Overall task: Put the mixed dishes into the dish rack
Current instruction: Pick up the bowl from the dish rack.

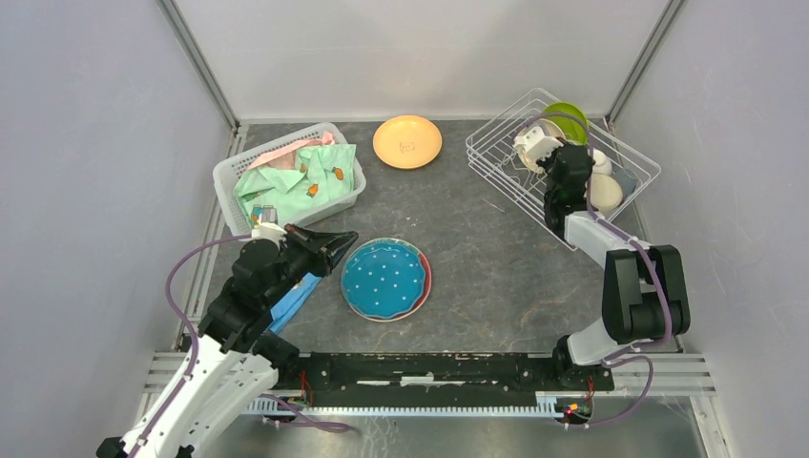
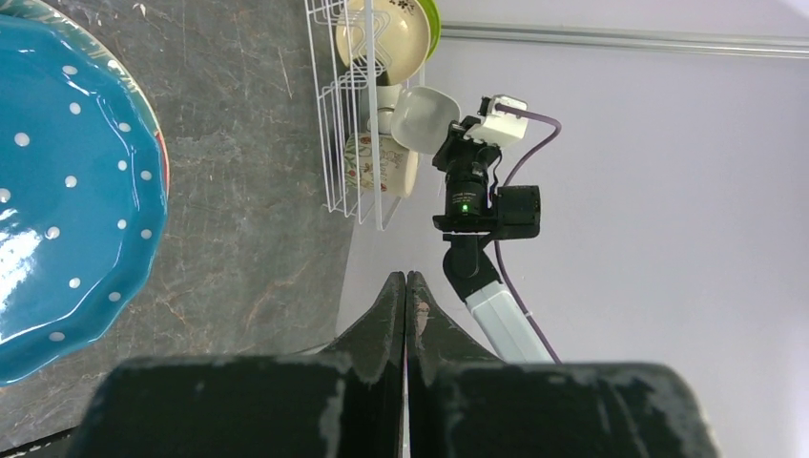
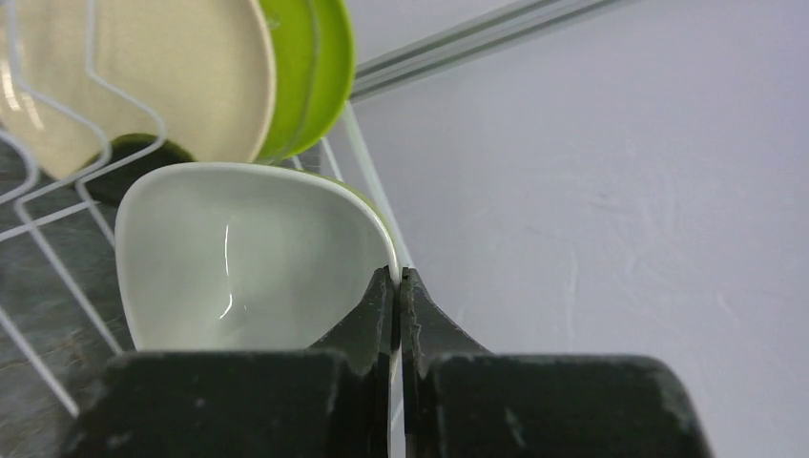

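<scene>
The white wire dish rack [image 1: 496, 164] stands at the back right. In it a cream plate [image 3: 143, 76] and a lime-green plate [image 3: 310, 67] stand on edge. My right gripper [image 3: 397, 279] is shut on the rim of a white bowl [image 3: 238, 258], held over the rack's far end [image 1: 529, 145]. A blue white-dotted plate [image 1: 384, 278] lies on a red plate mid-table. The orange plate [image 1: 407, 141] lies at the back. My left gripper [image 1: 345, 246] is shut and empty, just left of the blue plate [image 2: 67, 191].
A white plastic basket [image 1: 225, 181] of clothes stands at the back left. A folded blue cloth [image 1: 294, 298] lies under my left arm. A patterned mug [image 2: 382, 162] and pale dishes [image 1: 606, 191] sit in the rack's near half. Grey walls close in on both sides.
</scene>
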`<action>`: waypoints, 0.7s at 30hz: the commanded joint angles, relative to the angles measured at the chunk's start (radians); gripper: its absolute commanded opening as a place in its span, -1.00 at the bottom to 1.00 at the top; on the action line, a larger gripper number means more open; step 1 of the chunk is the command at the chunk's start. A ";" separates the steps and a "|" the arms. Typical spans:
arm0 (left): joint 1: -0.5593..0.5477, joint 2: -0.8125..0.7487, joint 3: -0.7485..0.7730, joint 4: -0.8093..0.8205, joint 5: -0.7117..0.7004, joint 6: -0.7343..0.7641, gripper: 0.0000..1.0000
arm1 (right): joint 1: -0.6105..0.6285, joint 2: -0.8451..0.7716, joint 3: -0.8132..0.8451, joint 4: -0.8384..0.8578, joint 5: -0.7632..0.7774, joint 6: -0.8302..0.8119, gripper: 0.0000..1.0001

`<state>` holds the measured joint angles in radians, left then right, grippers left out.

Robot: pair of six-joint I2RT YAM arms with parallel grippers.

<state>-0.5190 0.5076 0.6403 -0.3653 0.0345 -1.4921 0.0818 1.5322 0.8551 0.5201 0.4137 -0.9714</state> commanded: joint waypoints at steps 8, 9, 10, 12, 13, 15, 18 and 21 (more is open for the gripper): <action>-0.010 -0.016 0.006 0.019 -0.014 -0.021 -0.96 | 0.057 0.097 -0.041 0.370 0.149 -0.242 -1.00; -0.010 -0.017 0.007 0.019 -0.015 -0.021 -0.96 | 0.063 0.109 -0.047 0.379 0.143 -0.253 -1.00; -0.012 -0.018 0.006 0.019 -0.016 -0.021 -0.96 | 0.070 0.119 -0.054 0.385 0.140 -0.263 -1.00; -0.011 -0.020 0.006 0.020 -0.017 -0.021 -0.96 | 0.089 0.148 -0.071 0.400 0.158 -0.293 -1.00; -0.012 -0.019 0.006 0.020 -0.020 -0.021 -0.96 | 0.099 0.160 -0.083 0.417 0.173 -0.311 -1.00; -0.012 -0.020 0.006 0.019 -0.021 -0.021 -0.96 | 0.112 0.184 -0.099 0.436 0.190 -0.335 -1.00; -0.015 -0.021 0.006 0.018 -0.022 -0.021 -0.96 | 0.134 0.224 -0.105 0.432 0.207 -0.364 -1.00; -0.019 -0.024 0.007 0.017 -0.025 -0.021 -0.96 | 0.159 0.263 -0.111 0.458 0.247 -0.401 -1.00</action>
<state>-0.5301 0.4946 0.6403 -0.3656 0.0269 -1.4921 0.2173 1.7645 0.7486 0.8654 0.5941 -1.3056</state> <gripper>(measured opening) 0.020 0.018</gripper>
